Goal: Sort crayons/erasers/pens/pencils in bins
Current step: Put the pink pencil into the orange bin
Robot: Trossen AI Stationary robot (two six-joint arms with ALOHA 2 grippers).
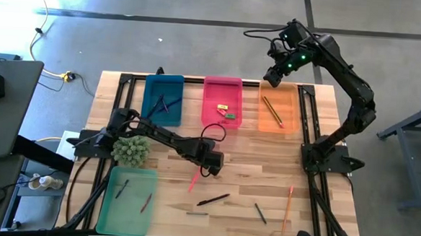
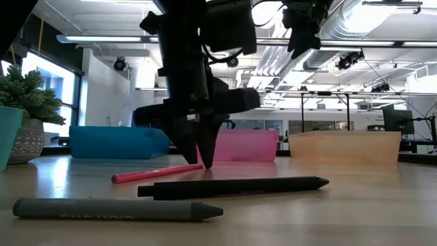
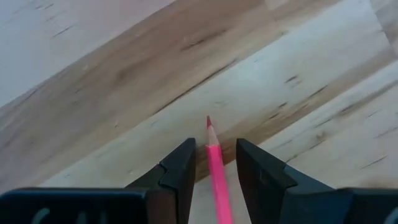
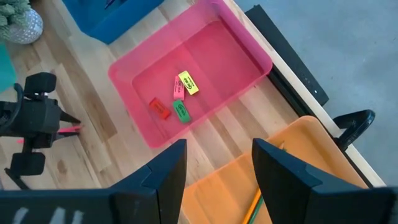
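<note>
My left claw (image 3: 214, 163) is down at the tabletop (image 3: 112, 93), released, one finger either side of the pink pencil (image 3: 216, 171) but not yet clenched. Its long axis runs straight ahead between my fingers, tip pointing away. My right claw (image 4: 214, 171) hangs released over the orange bin (image 4: 298, 162), well apart.

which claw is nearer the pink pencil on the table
Left. The left claw straddles the pink pencil at mid-table; the right claw hangs far off above the orange bin.
</note>
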